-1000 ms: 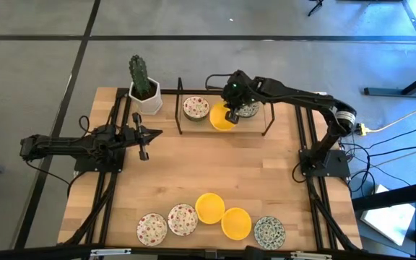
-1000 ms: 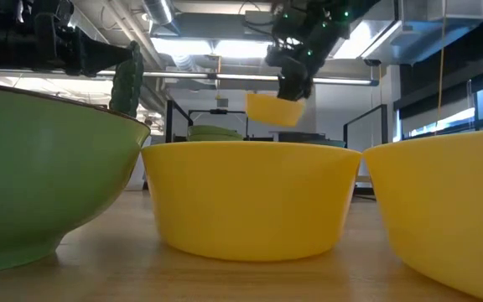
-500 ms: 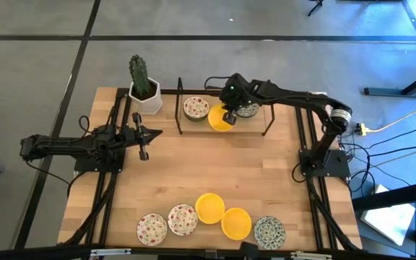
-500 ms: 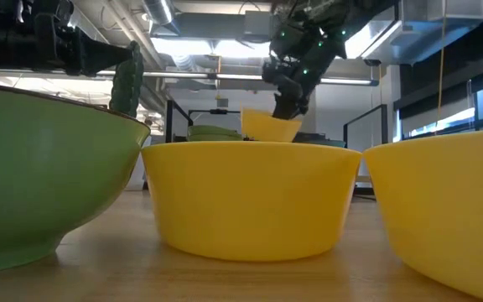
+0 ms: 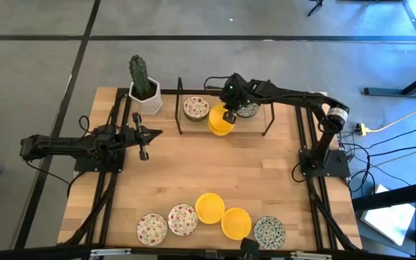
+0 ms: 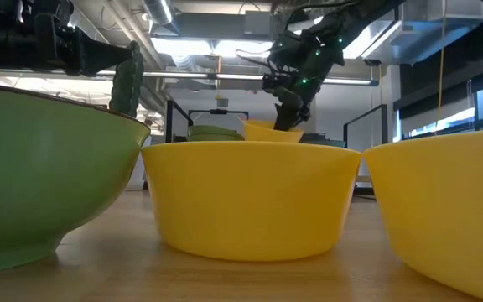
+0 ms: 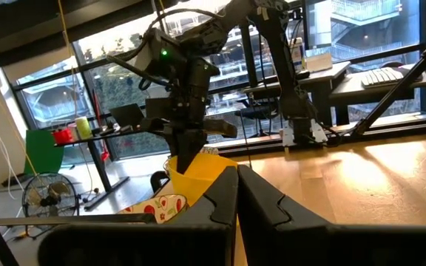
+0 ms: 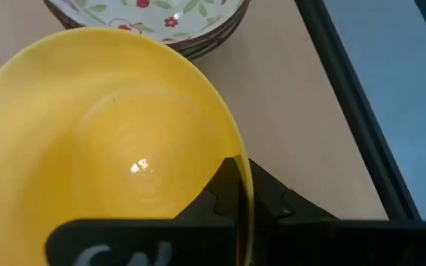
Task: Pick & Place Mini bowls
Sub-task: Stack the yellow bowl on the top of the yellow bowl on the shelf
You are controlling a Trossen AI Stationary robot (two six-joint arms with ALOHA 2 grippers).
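My right gripper [image 5: 229, 115] is at the table's far side, inside a black wire rack [image 5: 178, 108], shut on a plain yellow mini bowl [image 5: 220, 123]. A red-speckled mini bowl [image 5: 196, 108] sits to its left and a blue-green patterned one [image 5: 249, 110] to its right. Several more mini bowls sit in a row near the table's near edge: red-speckled [image 5: 152, 228], yellow [image 5: 209, 208] and blue-green [image 5: 269, 231]. My left gripper [image 5: 144, 139] waits shut at the table's left side. My right gripper pinches the yellow bowl's rim [image 8: 231, 140] on its right side, one finger inside the bowl and one outside. The fingers [image 6: 288, 116] come from above, pointing down. The bowl [image 6: 271, 130] hangs slightly tilted; the near bowls hide whether its base touches the table.
A white pot with a cactus [image 5: 144, 90] stands at the far left, beside the rack. In the low view, large near bowls [image 6: 241, 197] block the table's surface. The table's middle [image 5: 215, 166] is bare wood.
My right gripper has moved down with the yellow bowl, bringing it from well above the table down low inside the rack, next to the red-speckled bowl. It has stayed shut on the rim throughout.
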